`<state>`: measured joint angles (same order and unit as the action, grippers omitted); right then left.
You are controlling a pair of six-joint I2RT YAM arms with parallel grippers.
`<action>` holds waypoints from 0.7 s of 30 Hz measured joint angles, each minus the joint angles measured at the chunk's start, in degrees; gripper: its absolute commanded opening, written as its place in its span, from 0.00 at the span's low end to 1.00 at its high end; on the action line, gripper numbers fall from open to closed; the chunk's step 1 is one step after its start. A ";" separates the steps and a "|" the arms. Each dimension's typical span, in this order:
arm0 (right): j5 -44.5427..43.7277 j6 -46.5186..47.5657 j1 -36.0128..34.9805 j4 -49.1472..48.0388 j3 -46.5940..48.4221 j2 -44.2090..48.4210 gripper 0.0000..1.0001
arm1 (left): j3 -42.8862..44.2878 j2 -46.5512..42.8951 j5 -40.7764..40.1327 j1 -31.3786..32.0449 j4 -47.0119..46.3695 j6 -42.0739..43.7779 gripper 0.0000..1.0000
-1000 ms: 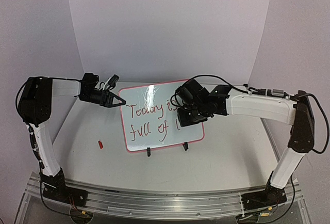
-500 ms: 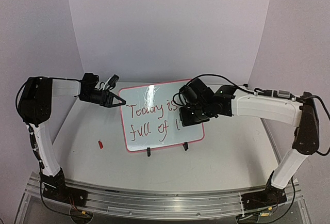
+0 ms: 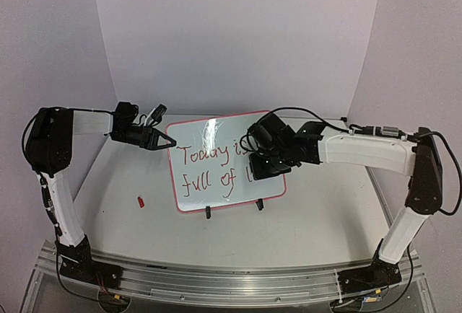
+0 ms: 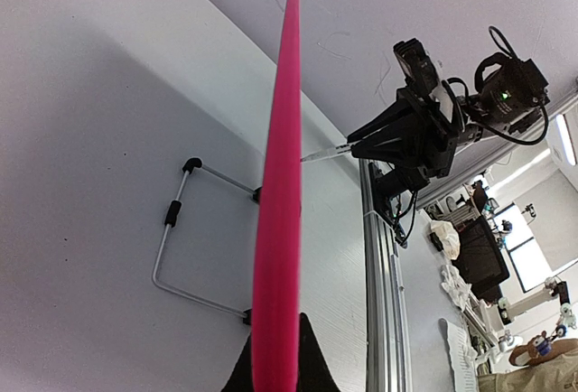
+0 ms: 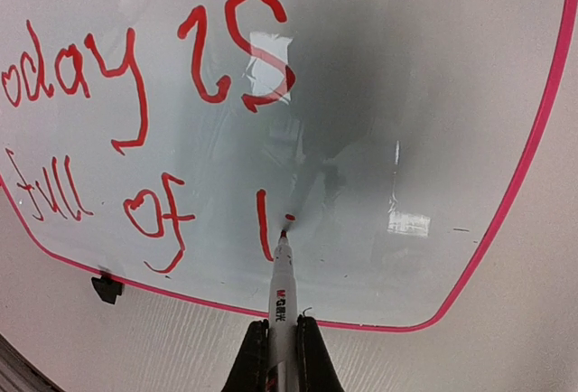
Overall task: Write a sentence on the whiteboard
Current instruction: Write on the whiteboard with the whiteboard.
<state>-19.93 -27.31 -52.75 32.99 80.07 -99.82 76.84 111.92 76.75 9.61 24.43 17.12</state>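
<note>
The whiteboard [image 3: 216,199] is standing tilted on its two black feet at the middle of the table [image 3: 325,212], its written face turned toward the arms. The left gripper [image 3: 164,142] is pinching the pink frame at the board's 10 o'clock corner. In the left wrist view the frame's edge is running straight between the pressed fingers, so this arm appears to be steadying the board.

The right gripper [image 5: 282,324] is clamped around a marker [image 5: 281,275], whose red tip is touching the board just at 3 o'clock of the last stroke.

The red writing is reading "Today is" on the top line and "full of l" below it. By my judgement the writing step is well underway and the final word is only beginning, with a small dot or stroke start forming beside the "l". The next move is calling for light, even pressure and short strokes heading toward 3 o'clock, where plenty of blank board remains before the frame.

The marker's barrel is carrying small red lettering, possibly "M&G", though it is hard to read. A small red cap [image 3: 141,201] is lying at 8 o'clock of the board.
</note>
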 measured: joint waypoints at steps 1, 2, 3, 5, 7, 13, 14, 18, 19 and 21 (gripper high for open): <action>-0.02 0.00 0.00 0.00 0.00 -0.24 0.00 | 0.00 0.00 0.00 0.00 0.00 0.00 0.00; -0.03 0.00 0.00 0.00 0.00 -0.47 0.00 | 0.00 0.00 0.00 0.00 0.00 0.00 0.00; -0.03 0.00 0.00 0.00 0.00 -0.60 0.00 | 0.00 0.00 0.00 0.00 0.00 -0.02 0.00; -0.06 0.00 -0.04 0.04 0.05 -0.66 0.00 | 0.00 0.00 0.02 0.00 0.00 -0.02 0.00; -0.13 0.00 -0.04 0.04 0.07 -0.70 0.00 | 0.00 0.00 0.02 0.00 0.02 -0.02 0.00; -0.89 0.00 -0.13 0.02 0.17 -0.93 0.00 | 0.00 0.00 0.07 0.00 0.02 -0.02 0.00; -1.13 0.00 -0.20 0.03 0.18 -0.93 0.00 | 0.00 0.00 0.07 0.00 0.02 -0.02 0.00; -1.94 0.04 -0.33 0.04 0.20 -0.93 0.00 | 0.00 0.00 0.07 0.00 0.02 -0.02 0.00; -2.10 0.05 -0.33 0.04 0.20 -0.93 0.00 | 0.00 0.00 0.07 0.00 0.04 -0.02 0.00; -2.38 0.07 -0.33 0.04 0.22 -0.93 0.00 | 0.00 0.00 0.09 0.00 0.04 -0.02 0.00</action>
<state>-22.31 -27.24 -53.08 33.04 80.29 -100.75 76.84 111.92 76.84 9.61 24.47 17.10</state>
